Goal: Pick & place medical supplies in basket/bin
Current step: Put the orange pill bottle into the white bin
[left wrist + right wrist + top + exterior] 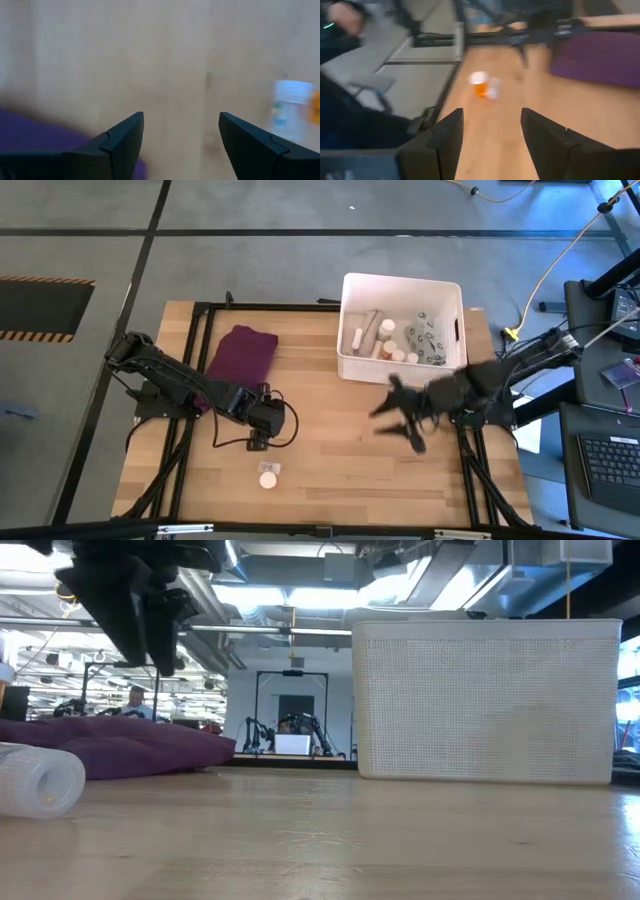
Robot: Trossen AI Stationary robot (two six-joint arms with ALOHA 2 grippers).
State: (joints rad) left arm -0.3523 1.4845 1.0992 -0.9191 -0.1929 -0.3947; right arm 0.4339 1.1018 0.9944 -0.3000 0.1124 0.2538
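Left gripper [259,442], fingers spread and empty, hovers just short of the last two small bottles to line up a grab, while the right gripper [400,420], also spread, hangs beside the white rectangular plastic tub [349,330].

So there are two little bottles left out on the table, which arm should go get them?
Probably the left. Its open gripper hovers just beside the last two bottles, while the right gripper, also open, sits across the table by the bin.

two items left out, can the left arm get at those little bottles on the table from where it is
Probably yes. The left end effector is open and empty, just short of the two small bottles, which are side by side on bare wood. The purple cloth and white basket sit farther back; the right end effector is well aside.
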